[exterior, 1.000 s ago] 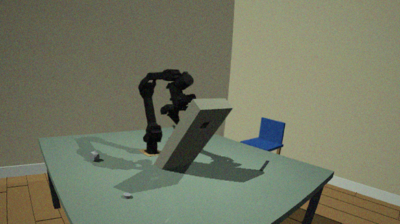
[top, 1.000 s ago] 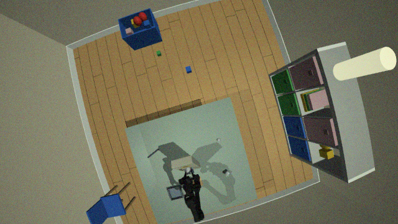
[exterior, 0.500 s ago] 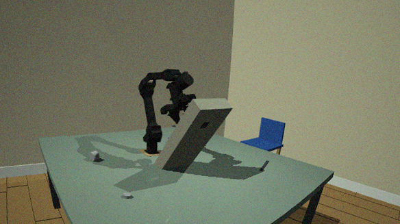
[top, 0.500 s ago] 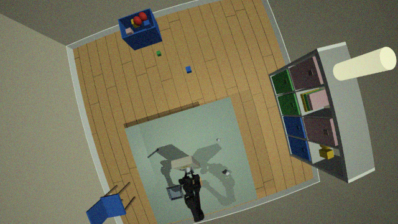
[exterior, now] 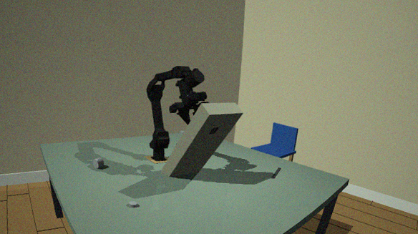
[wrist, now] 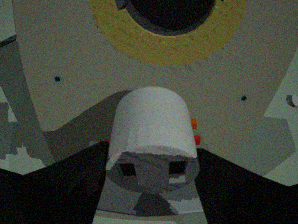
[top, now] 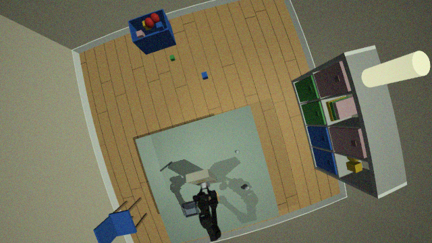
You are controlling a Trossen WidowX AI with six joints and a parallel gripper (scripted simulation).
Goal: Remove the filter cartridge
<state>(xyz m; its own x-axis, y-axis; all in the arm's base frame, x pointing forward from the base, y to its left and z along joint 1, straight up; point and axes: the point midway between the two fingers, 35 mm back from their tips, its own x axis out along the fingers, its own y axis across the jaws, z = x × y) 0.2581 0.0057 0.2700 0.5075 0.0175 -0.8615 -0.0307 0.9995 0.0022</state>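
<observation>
The service panel (top: 197, 176) (exterior: 207, 145) (wrist: 80, 100) leans on the table. Its round socket, ringed by a yellow collar (wrist: 167, 52), is dark and empty in the wrist view. The light grey cartridge (top: 204, 185) (wrist: 152, 120) is outside the socket, its face with two dark slots towards the bottom of the wrist view. My gripper (wrist: 151, 153) (exterior: 192, 117) is shut on it, one black finger on each side. Whether its underside touches the grey surface below is unclear. The panel hides the cartridge in the exterior view. The tray (top: 184, 210) stands beside the arm.
On the table (top: 219, 131) (exterior: 225, 211) lie a grey cylinder (top: 245, 186) (exterior: 98, 163), a small round piece (top: 237, 151) (exterior: 133, 205) and a thin dark bar (top: 165, 166) (exterior: 276, 173). The panel stands close in front of the arm.
</observation>
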